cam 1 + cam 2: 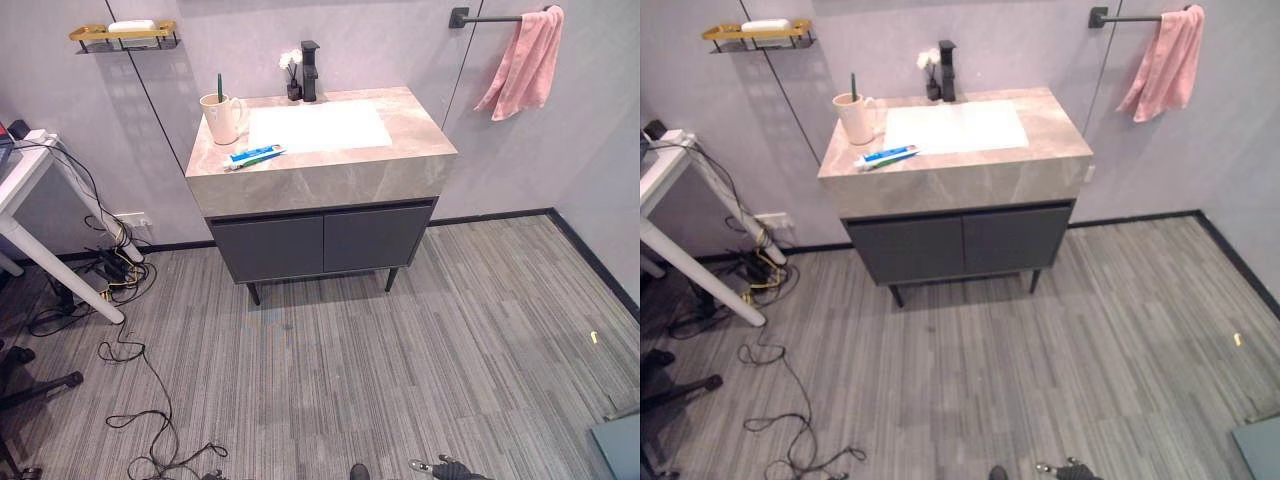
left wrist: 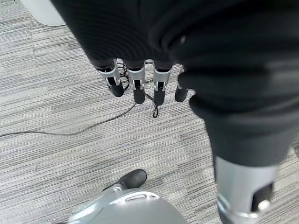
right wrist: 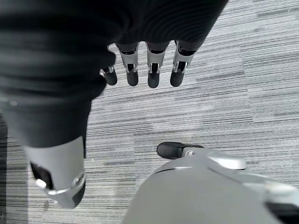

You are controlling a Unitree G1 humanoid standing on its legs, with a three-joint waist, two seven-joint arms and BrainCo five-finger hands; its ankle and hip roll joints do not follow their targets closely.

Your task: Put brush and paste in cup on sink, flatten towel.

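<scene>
A small bathroom with grey walls and a striped grey floor. In the upper middle of the frame stands a vanity with a stone worktop and a white sink, a black tap behind it. At the worktop's left rear corner sits a cream cup with a green brush standing upright in it. The blue and white paste lies flat on the worktop in front of the cup, near the front edge. At upper right a pink towel hangs bunched on a black rail. At upper left, a gold shelf on the wall. Both hands hang over the floor: the left hand and the right hand each have fingers straight and relaxed, holding nothing.
</scene>
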